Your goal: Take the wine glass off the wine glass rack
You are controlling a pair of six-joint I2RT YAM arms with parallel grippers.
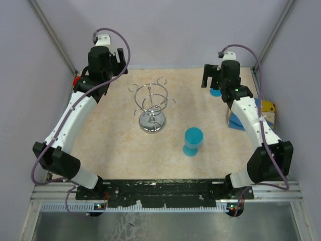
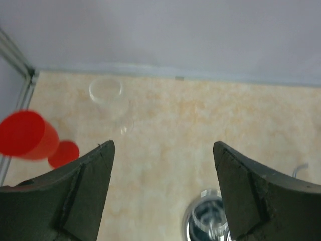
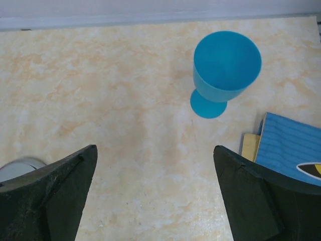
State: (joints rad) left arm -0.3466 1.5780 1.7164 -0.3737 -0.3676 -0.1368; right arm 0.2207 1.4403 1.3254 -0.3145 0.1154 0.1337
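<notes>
The left fingers [image 2: 98, 170] stand spread wide with only bare worktop [image 2: 165, 130] between them. The right fingers [image 3: 235, 170] gape just as wide, also empty. Each pair is out at a far corner, well apart from the rack [image 1: 152, 122], which sits back behind them, between the two arms. Only its shiny base peeps in low beside the left pair's right-hand finger. From above its hooks look bare, so I'd say the wine glass is already off and set down, which would explain the open, empty fingers. Which glass it was I can't tell. A clear glass [image 2: 106, 92] stands ahead and to the left of the left fingers, near the wall [image 2: 175, 35]. A blue goblet [image 3: 225, 65] stands upright ahead and to the right of the right fingers. A red goblet [image 2: 25, 134], blurred, sits off to the left of the left pair. A second blue goblet [image 1: 192, 140] stands well behind the right fingers. The clear glass is faint, its foot barely readable, and from above I can't find it. A blue ribbed thing [image 3: 291, 148] right of the right fingers is cut off by the frame.
</notes>
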